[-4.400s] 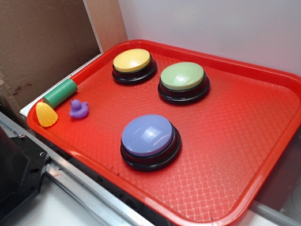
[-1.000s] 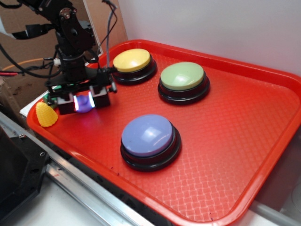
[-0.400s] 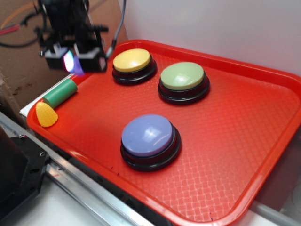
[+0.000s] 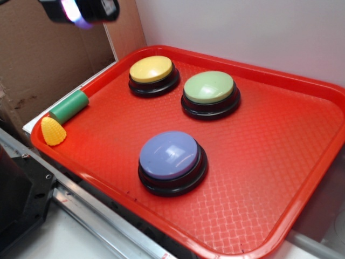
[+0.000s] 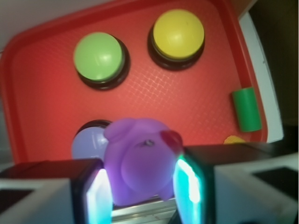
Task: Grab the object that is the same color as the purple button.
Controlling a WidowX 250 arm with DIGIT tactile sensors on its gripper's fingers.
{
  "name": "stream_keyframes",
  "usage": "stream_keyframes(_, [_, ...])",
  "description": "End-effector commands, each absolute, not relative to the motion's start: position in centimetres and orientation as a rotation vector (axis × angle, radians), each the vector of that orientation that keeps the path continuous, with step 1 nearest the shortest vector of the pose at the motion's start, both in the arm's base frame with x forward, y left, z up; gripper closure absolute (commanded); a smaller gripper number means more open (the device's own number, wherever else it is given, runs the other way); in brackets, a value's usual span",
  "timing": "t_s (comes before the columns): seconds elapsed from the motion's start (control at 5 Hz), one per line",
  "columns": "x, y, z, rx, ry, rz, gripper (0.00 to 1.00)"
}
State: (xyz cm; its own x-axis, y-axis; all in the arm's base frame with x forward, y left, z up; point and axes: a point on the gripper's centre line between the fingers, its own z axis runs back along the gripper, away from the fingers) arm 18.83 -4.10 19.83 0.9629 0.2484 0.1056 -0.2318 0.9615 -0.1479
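Though blurred by closeness in the wrist view, shows as a smooth, rounded purple duck (image 5: 138, 161), rubbery and glossy, pinched between the two glowing pads (image 5: 98, 193) of the gripper (image 5: 140, 186) and hanging high above the tray (image 5: 42, 37). Closed snugly on the duck's sides. Seen from outside only as a cropped dark block with a violet glow at the top edge, gripper (image 4: 81, 11) mostly cut off. Half hides the purple button (image 4: 170, 156), a domed cap on a black base. Red plastic tray, waffle-textured. Beyond, yellow button (image 4: 152, 69), green button (image 4: 209, 87), green cylinder (image 4: 69, 106), ridged yellow corn toy (image 4: 52, 131).
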Motion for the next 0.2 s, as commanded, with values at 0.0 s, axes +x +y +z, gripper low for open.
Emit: stream_keyframes(0.0, [18.65,-3.26,20.42,-0.096,-0.172,0.243,1.0])
